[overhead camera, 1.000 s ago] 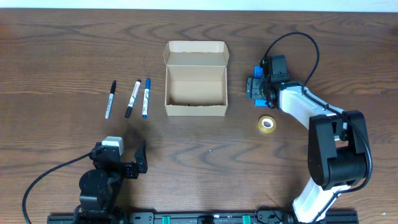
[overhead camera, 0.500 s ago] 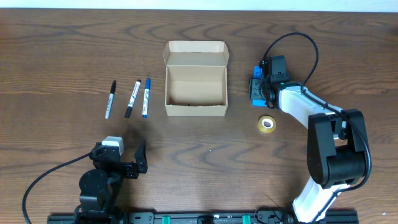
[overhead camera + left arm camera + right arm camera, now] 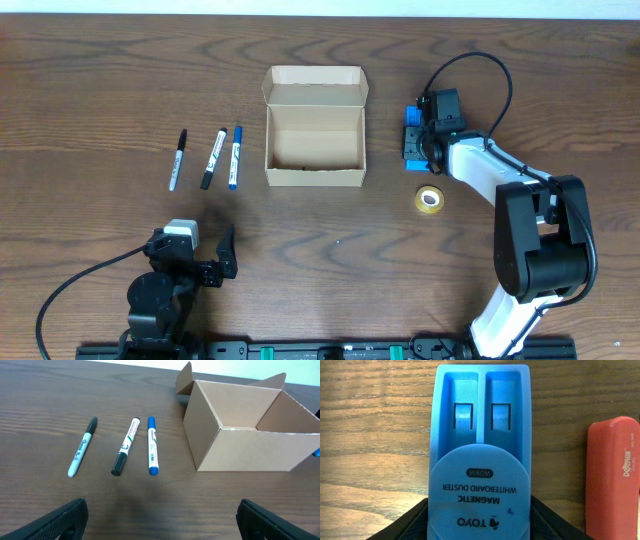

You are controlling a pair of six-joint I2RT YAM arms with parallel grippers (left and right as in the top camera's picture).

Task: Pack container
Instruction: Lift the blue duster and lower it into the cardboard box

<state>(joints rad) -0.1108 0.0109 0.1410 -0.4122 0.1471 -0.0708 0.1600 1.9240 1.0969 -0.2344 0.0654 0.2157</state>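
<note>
Right gripper (image 3: 410, 140) has clamped blue duster (image 3: 480, 435), left gripper (image 3: 160, 520) spread; wrist reveals red eraser (image 3: 612, 480).

Three markers (image 3: 125, 446) beside open container (image 3: 252, 451)

Bright, even light, soft shadows, all views sharp.

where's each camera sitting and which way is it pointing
Overhead: above the table, looking straight down; both arms show.
Left wrist: low over the table, facing the markers and box; left fingers, open, at the bottom corners.
Right wrist: close above the blue duster; right fingers flank it.
Shared: overhead also sees markers, box and duster.
</note>
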